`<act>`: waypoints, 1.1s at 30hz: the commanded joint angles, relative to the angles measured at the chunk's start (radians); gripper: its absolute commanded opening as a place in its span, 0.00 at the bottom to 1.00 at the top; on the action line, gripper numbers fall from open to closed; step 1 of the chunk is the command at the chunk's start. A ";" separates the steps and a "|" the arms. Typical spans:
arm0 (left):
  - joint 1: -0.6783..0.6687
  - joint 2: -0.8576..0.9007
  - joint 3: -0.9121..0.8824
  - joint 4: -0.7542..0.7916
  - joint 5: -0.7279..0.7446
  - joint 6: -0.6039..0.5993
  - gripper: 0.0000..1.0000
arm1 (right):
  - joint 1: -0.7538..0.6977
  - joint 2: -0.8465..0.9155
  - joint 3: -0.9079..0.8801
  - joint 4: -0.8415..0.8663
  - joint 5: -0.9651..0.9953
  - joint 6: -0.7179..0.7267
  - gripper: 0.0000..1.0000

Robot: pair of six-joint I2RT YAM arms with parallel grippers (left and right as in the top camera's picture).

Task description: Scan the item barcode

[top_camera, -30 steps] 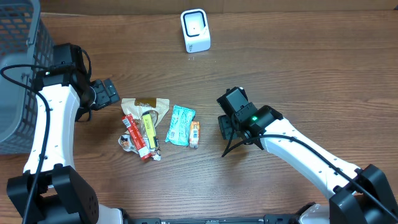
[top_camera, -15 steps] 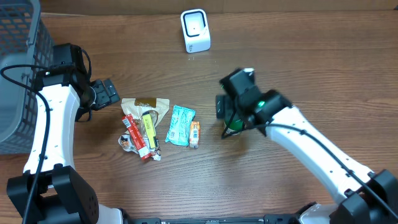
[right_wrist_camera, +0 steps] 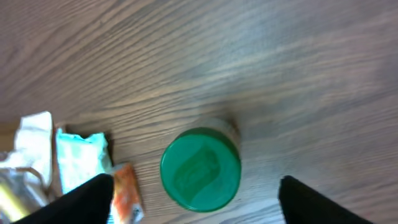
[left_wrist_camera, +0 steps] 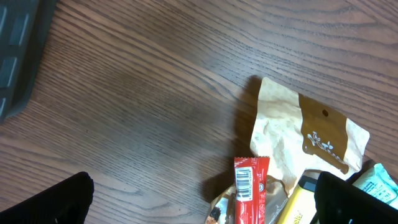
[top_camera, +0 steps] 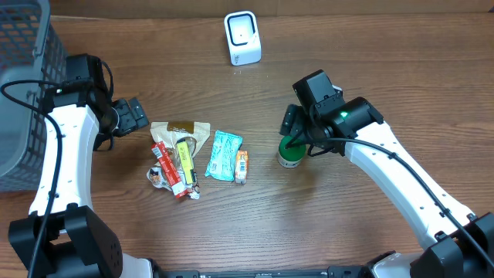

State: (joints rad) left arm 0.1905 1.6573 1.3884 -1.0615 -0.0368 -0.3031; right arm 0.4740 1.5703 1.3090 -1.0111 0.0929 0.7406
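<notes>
A small tub with a green lid (top_camera: 291,155) stands upright on the wooden table, right of the snack pile. My right gripper (top_camera: 297,133) hovers just above and behind it, open; in the right wrist view the lid (right_wrist_camera: 200,169) lies between the two dark fingertips (right_wrist_camera: 93,199) without touching either. The white barcode scanner (top_camera: 242,37) stands at the back centre. My left gripper (top_camera: 137,116) is open at the pile's left edge, and its wrist view shows a red bar (left_wrist_camera: 250,193), barcode facing up, between the wide jaws.
The pile holds a tan pouch (top_camera: 185,130), a yellow pack (top_camera: 185,158), a red bar (top_camera: 168,168), a teal packet (top_camera: 224,154) and a small orange packet (top_camera: 242,165). A grey basket (top_camera: 23,93) stands at the left edge.
My right gripper has moved back and to the right, uncovering the green-lidded tub, which now stands by itself on the table. The left arm has not moved.
</notes>
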 commanded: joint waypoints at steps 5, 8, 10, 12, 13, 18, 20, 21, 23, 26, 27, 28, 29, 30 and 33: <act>-0.001 -0.003 0.019 0.000 0.004 0.019 1.00 | 0.003 0.029 -0.043 -0.013 -0.052 0.268 0.84; -0.001 -0.003 0.019 0.000 0.004 0.019 1.00 | 0.003 0.081 -0.044 0.004 -0.087 0.285 0.85; -0.001 -0.003 0.019 0.000 0.004 0.019 1.00 | 0.006 0.121 -0.044 0.020 -0.115 0.285 0.88; -0.001 -0.003 0.019 0.000 0.004 0.019 1.00 | 0.015 0.168 -0.044 0.029 -0.120 0.285 0.88; -0.001 -0.003 0.019 0.000 0.004 0.019 1.00 | 0.019 0.184 -0.044 0.030 -0.121 0.285 0.88; -0.001 -0.003 0.019 0.000 0.004 0.019 1.00 | 0.030 0.247 -0.044 0.032 -0.121 0.285 0.87; -0.001 -0.003 0.019 0.000 0.004 0.019 1.00 | 0.030 0.248 -0.044 0.032 -0.120 0.284 0.80; -0.001 -0.003 0.019 0.000 0.004 0.019 1.00 | 0.030 0.248 -0.044 0.032 -0.120 0.277 0.78; -0.001 -0.003 0.019 0.000 0.004 0.019 1.00 | 0.030 0.248 -0.044 0.033 -0.121 0.225 0.76; -0.001 -0.003 0.019 0.000 0.004 0.019 1.00 | 0.030 0.248 -0.044 0.016 -0.121 0.085 0.69; -0.001 -0.003 0.019 0.000 0.004 0.019 1.00 | 0.030 0.248 -0.044 0.010 -0.121 0.058 0.68; -0.001 -0.003 0.019 0.000 0.003 0.019 1.00 | 0.030 0.248 -0.044 0.009 -0.121 0.032 0.68; -0.001 -0.003 0.019 0.000 0.004 0.019 1.00 | 0.030 0.248 -0.044 0.009 -0.121 -0.001 0.68; -0.001 -0.003 0.019 0.000 0.004 0.019 1.00 | 0.033 0.248 -0.044 0.009 -0.122 -0.042 0.68; -0.001 -0.003 0.019 0.000 0.003 0.019 1.00 | 0.040 0.248 -0.043 0.000 -0.121 -0.159 0.68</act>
State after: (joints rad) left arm 0.1905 1.6573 1.3884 -1.0618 -0.0368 -0.3031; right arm 0.5041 1.8225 1.2671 -1.0065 -0.0299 0.7570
